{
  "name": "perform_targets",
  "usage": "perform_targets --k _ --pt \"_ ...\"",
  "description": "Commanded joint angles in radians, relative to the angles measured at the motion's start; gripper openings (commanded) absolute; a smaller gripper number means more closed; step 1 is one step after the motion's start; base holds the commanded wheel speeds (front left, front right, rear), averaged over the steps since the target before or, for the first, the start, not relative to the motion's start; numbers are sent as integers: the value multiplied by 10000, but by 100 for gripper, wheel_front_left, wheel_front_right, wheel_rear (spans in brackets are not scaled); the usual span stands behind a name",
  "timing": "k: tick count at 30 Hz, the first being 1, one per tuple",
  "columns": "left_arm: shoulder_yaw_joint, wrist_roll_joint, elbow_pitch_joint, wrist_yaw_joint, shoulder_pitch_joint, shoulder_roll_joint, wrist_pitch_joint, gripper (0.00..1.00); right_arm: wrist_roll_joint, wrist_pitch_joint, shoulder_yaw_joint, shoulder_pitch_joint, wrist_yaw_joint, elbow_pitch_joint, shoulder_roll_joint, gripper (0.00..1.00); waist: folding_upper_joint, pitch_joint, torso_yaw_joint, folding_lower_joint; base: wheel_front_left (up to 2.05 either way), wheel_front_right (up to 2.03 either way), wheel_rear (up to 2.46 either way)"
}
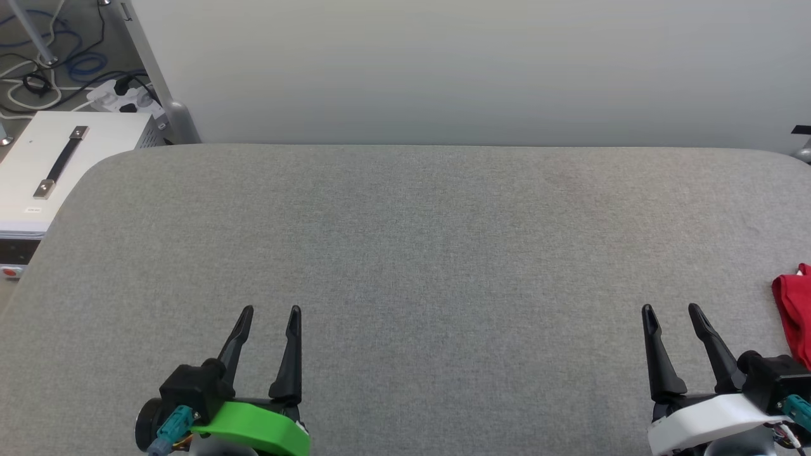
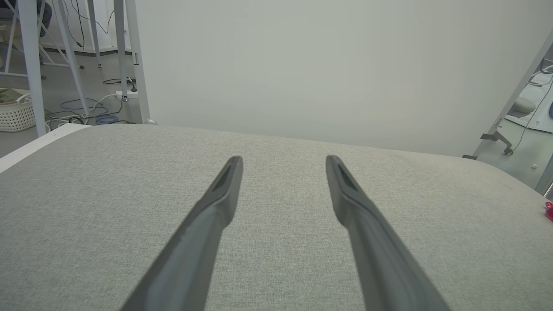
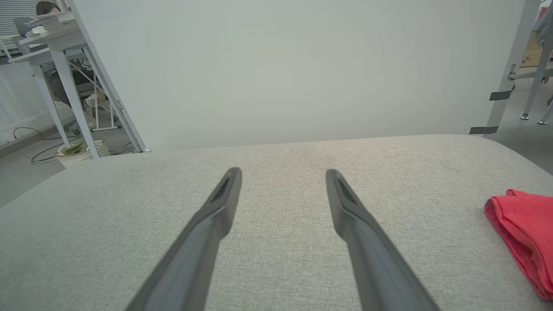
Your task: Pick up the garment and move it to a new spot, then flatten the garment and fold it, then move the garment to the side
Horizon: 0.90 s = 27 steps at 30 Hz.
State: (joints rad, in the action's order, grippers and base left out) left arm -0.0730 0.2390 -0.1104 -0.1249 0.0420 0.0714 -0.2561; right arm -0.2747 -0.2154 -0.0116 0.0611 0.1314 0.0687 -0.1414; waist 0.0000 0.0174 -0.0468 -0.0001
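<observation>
The garment [image 1: 795, 313] is a folded red bundle lying at the far right edge of the grey padded table [image 1: 405, 253], cut off by the frame; its plain red cloth [image 3: 525, 235] sits to the right of my right fingers, and a sliver [image 2: 549, 211] shows at the table's right side. My right gripper [image 1: 671, 310] stands open and empty a short way left of the garment, not touching it. My left gripper [image 1: 270, 311] is open and empty near the front left of the table. Between each pair of fingers lies bare table [image 2: 283, 160] [image 3: 283, 172].
A pale partition wall [image 1: 469, 69] stands right behind the table's far edge. Off the table's left corner is a white case with a black handle [image 1: 54, 164], and cables and a power strip [image 1: 120, 95] lie on the floor. White desk legs [image 3: 73, 95] and a basket [image 2: 16, 114] stand beyond.
</observation>
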Motion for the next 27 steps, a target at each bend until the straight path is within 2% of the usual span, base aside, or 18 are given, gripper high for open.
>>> perform_targets --k 1,2,27 --pt "11 8 51 -55 26 -37 -57 100 37 -8 -21 -56 -7 -42 -22 100 0 -37 8 1 0 0 0" --pt "-6 2 17 0 -1 -2 0 0 0 0 2 0 0 -13 0 0 0 -38 7 1 0 0 0" --pt "112 -400 194 211 -74 -37 443 0 459 360 26 -101 -1 -117 156 0 0 -69 86 1 0 0 0"
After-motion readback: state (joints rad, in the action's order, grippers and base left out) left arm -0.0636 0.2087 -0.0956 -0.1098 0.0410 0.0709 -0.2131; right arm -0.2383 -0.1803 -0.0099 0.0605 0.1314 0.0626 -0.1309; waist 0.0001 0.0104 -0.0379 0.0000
